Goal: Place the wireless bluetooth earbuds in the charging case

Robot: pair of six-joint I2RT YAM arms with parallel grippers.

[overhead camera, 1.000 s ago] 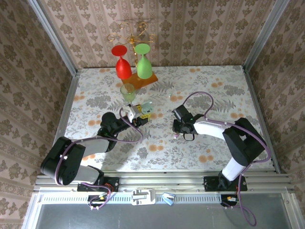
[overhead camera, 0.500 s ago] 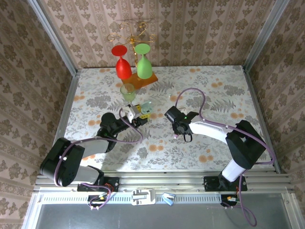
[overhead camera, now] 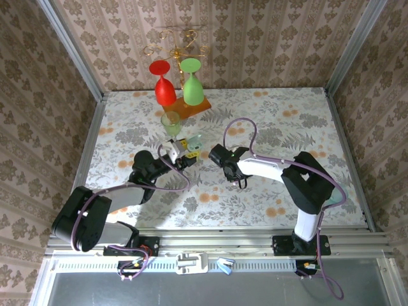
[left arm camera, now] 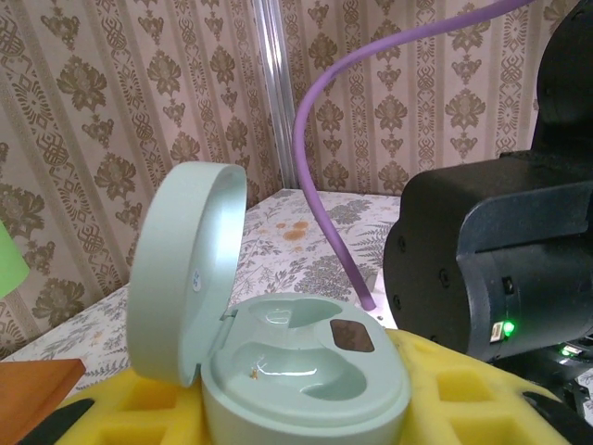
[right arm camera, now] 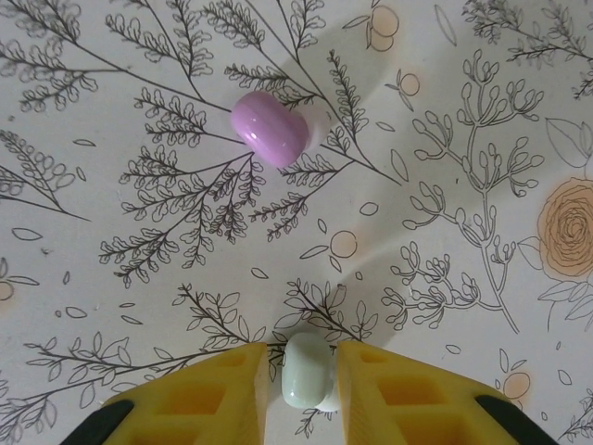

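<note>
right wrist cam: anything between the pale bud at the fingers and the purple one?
No. Right wrist view: bare tablecloth between the pale earbud, flanked by the right gripper, and the purple earbud.

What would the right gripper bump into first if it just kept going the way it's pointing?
Most likely the flowered tablecloth: the right gripper, part open around the pale earbud, points down at it. The lilac earbud lies further ahead, probably beyond that line, though depth is hard to judge.

Robotics lab test cell dressed as a home: wallpapered panels [overhead camera: 268,38] in aluminium framing [overhead camera: 70,48] enclose a floral counter [overhead camera: 299,115], with a left arm [overhead camera: 122,194] and a right arm [overhead camera: 268,169] bolted to its front rail [overhead camera: 217,243].
</note>
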